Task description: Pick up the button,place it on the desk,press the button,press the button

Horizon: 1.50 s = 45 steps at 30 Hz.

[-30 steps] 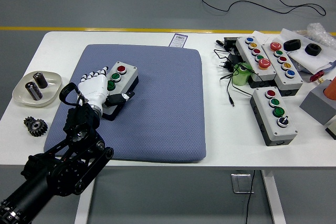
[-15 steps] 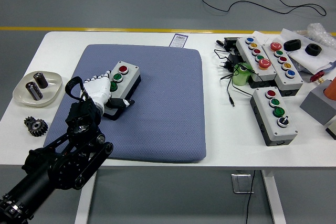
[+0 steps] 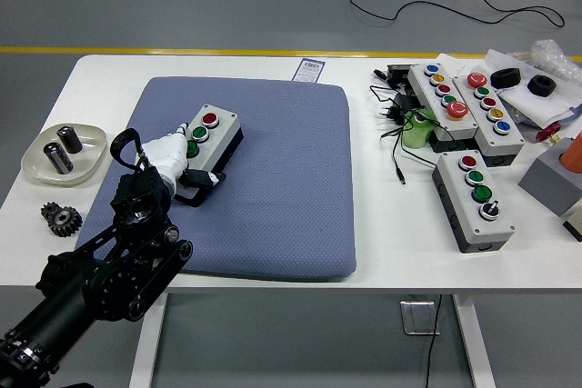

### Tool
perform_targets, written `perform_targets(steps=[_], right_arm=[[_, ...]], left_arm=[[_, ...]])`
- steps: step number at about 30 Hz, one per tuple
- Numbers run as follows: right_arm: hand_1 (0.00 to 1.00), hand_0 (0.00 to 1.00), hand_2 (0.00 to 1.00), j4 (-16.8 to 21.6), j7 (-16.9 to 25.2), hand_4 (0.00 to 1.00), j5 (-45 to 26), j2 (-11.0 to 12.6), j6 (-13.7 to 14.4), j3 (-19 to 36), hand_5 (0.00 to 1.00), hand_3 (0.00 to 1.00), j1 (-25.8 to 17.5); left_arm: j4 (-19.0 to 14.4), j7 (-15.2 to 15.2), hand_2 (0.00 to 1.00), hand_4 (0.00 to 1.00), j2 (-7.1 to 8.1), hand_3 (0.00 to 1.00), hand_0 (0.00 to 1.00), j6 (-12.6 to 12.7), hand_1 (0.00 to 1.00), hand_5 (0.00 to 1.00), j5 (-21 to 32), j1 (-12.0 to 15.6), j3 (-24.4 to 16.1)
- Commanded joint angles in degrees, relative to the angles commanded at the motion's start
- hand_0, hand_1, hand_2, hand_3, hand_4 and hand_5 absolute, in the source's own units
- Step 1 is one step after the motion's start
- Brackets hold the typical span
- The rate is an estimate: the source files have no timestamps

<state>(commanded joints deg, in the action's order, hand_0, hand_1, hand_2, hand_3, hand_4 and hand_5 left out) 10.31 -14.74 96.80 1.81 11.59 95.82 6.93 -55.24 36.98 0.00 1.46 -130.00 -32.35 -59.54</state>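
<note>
A grey button box (image 3: 218,133) with a red button and green ones on its top lies on the blue mat (image 3: 282,197), left of the mat's middle. My left hand (image 3: 186,163), white with black fingertips, wraps the box's near left end. Its fingers lie along the box's left side and its thumb (image 3: 206,177) lies across the near end. The hand covers the lowest button in part. The box rests on the mat. The right arm is out of view.
A shallow dish (image 3: 36,165) holding two dark cylinders and a black gear (image 3: 61,218) sit left of the mat. Three more button boxes (image 3: 475,199) (image 3: 441,102) (image 3: 496,114), cables and a green object (image 3: 420,126) crowd the table's right side.
My left hand has turned and closed in on the box's near end; the spread fingers have drawn in along its side. The box has shifted only slightly.
</note>
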Motion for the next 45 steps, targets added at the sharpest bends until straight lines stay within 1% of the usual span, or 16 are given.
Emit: perform_targets(steps=[1,2,5,7,8,13,14,18,20,24,26,30,32,37,41,45], right_arm=[[0.653,0.653,0.675,0.0,0.0,0.437,0.0,0.0,0.0,0.0,0.296,0.591,0.0],[0.653,0.653,0.675,0.0,0.0,0.436,0.0,0.0,0.0,0.1,0.294,0.591,0.0],[0.653,0.653,0.675,0.0,0.0,0.436,0.1,0.0,0.0,0.1,0.294,0.591,0.0],[0.653,0.653,0.675,0.0,0.0,0.436,0.1,0.0,0.0,0.2,0.294,0.591,0.0],[0.653,0.653,0.675,0.0,0.0,0.436,0.0,0.0,0.0,0.1,0.292,0.591,-0.1],[0.653,0.653,0.675,0.0,0.0,0.436,0.0,0.0,0.0,0.1,0.292,0.591,0.0],[0.653,0.653,0.675,0.0,0.0,0.436,0.0,0.0,0.0,0.1,0.291,0.591,0.0],[0.653,0.653,0.675,0.0,0.0,0.436,-0.1,0.0,0.0,0.2,0.291,0.591,0.1],[0.653,0.653,0.675,0.0,-0.1,0.436,-0.1,0.0,0.0,0.2,0.292,0.591,0.1],[0.653,0.653,0.675,0.0,-0.1,0.436,-0.2,-0.1,0.1,0.2,0.292,0.591,0.2],[0.653,0.653,0.675,0.0,-0.1,0.436,-0.2,-0.1,0.1,0.2,0.291,0.590,0.2],[0.653,0.653,0.675,0.0,-0.2,0.436,0.1,-0.2,0.1,0.5,0.291,0.590,0.2],[0.653,0.653,0.675,0.0,-0.3,0.437,0.2,-0.2,0.1,0.6,0.292,0.590,0.2],[0.653,0.653,0.675,0.0,-0.3,0.437,0.2,-0.2,0.1,0.7,0.292,0.590,0.0],[0.653,0.653,0.675,0.0,-0.4,0.435,0.4,-0.3,0.1,0.8,0.287,0.591,0.0],[0.653,0.653,0.675,0.0,-0.5,0.435,0.4,-0.4,0.1,0.8,0.288,0.590,-0.1]], left_arm=[[0.0,0.0,0.271,0.507,0.00,0.952,0.328,0.0,0.227,0.002,0.0,0.0,0.0],[0.0,0.0,0.101,0.316,0.00,0.806,0.236,0.1,0.008,0.002,0.0,0.1,-0.1],[-0.3,0.0,0.101,0.316,0.00,0.806,0.236,1.3,0.008,0.002,0.0,0.3,-0.2],[-0.8,0.0,0.101,0.316,0.00,0.806,0.236,3.7,0.008,0.002,0.0,0.6,-0.3],[-1.1,0.0,0.077,0.214,0.00,0.413,0.211,5.3,0.002,0.002,0.0,0.7,-0.3],[-2.4,0.0,0.077,0.214,0.92,0.413,0.211,12.3,0.002,0.002,0.0,0.8,-0.1],[-2.6,0.0,0.066,0.194,1.27,0.324,0.184,13.2,0.002,0.002,0.0,0.8,0.2],[-3.6,-1.0,0.066,0.194,3.51,0.324,0.184,15.1,0.002,0.002,0.0,0.5,2.5],[-4.2,-3.2,0.055,0.174,5.24,0.289,0.176,15.4,0.002,0.002,0.0,0.1,4.5],[-3.9,-6.9,0.055,0.174,7.61,0.289,0.176,16.1,0.002,0.002,0.0,-0.2,7.7],[-3.9,-8.7,0.051,0.169,8.57,0.268,0.169,16.9,0.002,0.002,0.0,-0.3,8.9],[-5.3,-15.3,0.051,0.169,12.29,0.268,0.169,20.3,0.002,0.002,0.0,-0.9,13.2],[-6.1,-18.7,0.047,0.192,14.18,0.279,0.177,20.3,0.002,0.002,0.0,-1.3,15.1],[-8.6,-24.4,0.047,0.192,18.16,0.279,0.177,20.3,0.002,0.002,0.0,-1.7,18.2],[-10.0,-28.9,0.046,0.199,20.57,0.273,0.177,20.7,0.002,0.002,0.1,-2.1,21.2],[-9.2,-34.4,0.046,0.202,21.96,0.273,0.178,20.5,0.002,0.002,4.5,-2.7,23.8]])
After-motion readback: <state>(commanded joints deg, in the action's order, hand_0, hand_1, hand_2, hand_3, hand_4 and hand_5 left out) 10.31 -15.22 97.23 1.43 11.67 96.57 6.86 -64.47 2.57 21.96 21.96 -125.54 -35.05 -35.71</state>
